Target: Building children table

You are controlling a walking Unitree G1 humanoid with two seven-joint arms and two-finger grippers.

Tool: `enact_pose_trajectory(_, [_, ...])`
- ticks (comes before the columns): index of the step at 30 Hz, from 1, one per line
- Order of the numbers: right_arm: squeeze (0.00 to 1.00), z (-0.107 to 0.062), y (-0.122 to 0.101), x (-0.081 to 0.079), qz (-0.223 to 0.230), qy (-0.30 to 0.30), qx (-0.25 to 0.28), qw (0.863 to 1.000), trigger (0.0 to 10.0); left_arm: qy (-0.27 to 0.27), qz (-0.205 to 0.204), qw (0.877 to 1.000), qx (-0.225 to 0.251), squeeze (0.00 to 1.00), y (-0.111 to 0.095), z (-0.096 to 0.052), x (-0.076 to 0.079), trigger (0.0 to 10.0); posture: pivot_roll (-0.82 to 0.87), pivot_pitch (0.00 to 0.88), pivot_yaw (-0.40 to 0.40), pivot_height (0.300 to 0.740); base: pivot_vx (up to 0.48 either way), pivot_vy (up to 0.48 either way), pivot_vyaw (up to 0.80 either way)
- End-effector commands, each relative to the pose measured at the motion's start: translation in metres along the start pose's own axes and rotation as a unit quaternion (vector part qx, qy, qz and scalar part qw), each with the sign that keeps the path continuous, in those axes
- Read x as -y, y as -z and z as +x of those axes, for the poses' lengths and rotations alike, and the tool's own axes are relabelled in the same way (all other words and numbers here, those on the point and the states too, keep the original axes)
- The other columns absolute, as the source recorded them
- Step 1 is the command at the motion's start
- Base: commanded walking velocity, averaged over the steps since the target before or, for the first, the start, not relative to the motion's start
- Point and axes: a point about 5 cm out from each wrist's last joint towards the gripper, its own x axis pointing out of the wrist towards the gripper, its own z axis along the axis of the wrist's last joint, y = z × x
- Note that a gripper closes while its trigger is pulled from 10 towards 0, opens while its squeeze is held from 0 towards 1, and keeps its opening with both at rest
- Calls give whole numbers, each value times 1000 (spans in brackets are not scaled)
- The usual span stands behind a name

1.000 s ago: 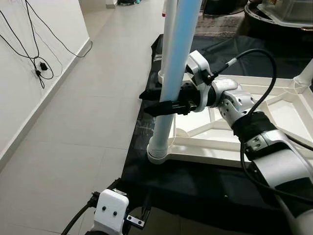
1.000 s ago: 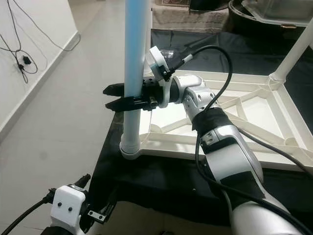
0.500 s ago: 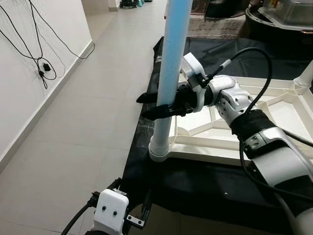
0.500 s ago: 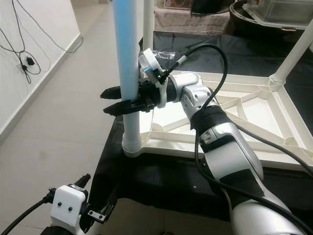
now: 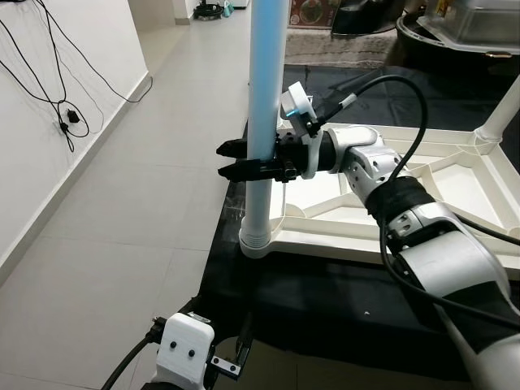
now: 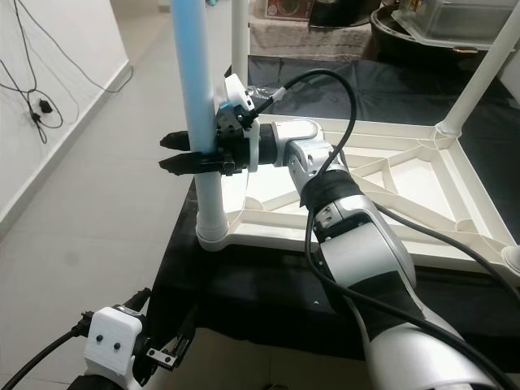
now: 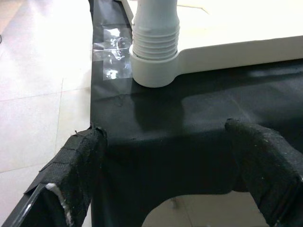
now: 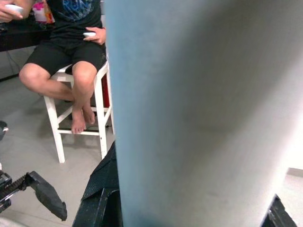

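Observation:
A white children's table top (image 5: 455,175) lies upside down on a black cloth (image 5: 325,301). A pale blue-white table leg (image 5: 264,106) stands upright in the near left corner socket (image 5: 256,242). My right gripper (image 5: 229,160) is shut on the table leg at mid height, its black fingertips poking out past the leg. In the right wrist view the leg (image 8: 199,118) is very close. My left gripper (image 7: 175,165) hangs low and open in front of the cloth's edge, facing the socket (image 7: 155,56) from below.
Another white leg (image 6: 479,73) stands at the far right corner, and a third (image 6: 237,41) behind the held one. A person sits on a white stool (image 8: 102,118). Tiled floor (image 5: 122,211) and a wall with cables (image 5: 57,97) lie to the left.
My right gripper has stayed on the leg and its fingers have turned from tilted to level. The leg stands straighter. The head view has shifted a little.

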Motion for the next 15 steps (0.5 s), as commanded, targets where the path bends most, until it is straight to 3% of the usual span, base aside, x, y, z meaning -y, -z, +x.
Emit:
enact_pose_trajectory(1, [0, -3, 19, -4, 25, 3, -24, 999, 10000, -2, 1, 1000, -12, 0, 3, -1, 0, 10000, 111, 189, -22, 740, 0, 0, 0])
enact_pose_trajectory(6, [0, -1, 29, -2, 30, 52, -42, 997, 10000, -2, 1, 1000, -12, 0, 3, -1, 0, 10000, 106, 188, -21, 740, 0, 0, 0])
enact_pose_trajectory(8, [0, 0, 33, 3, 33, 108, -40, 993, 10000, -1, 1, 1000, -11, 0, 3, 0, 0, 10000, 106, 188, -21, 740, 0, 0, 0])
enact_pose_trajectory(12, [0, -2, 47, 14, 80, 235, -75, 966, 10000, -2, 2, 1000, -11, 0, 3, 0, 0, 10000, 107, 186, -23, 740, 0, 0, 0])
enact_pose_trajectory(15, [0, -3, 49, 14, 87, 247, -82, 962, 10000, -2, 2, 1000, -11, 0, 3, 0, 0, 10000, 107, 186, -23, 740, 0, 0, 0])
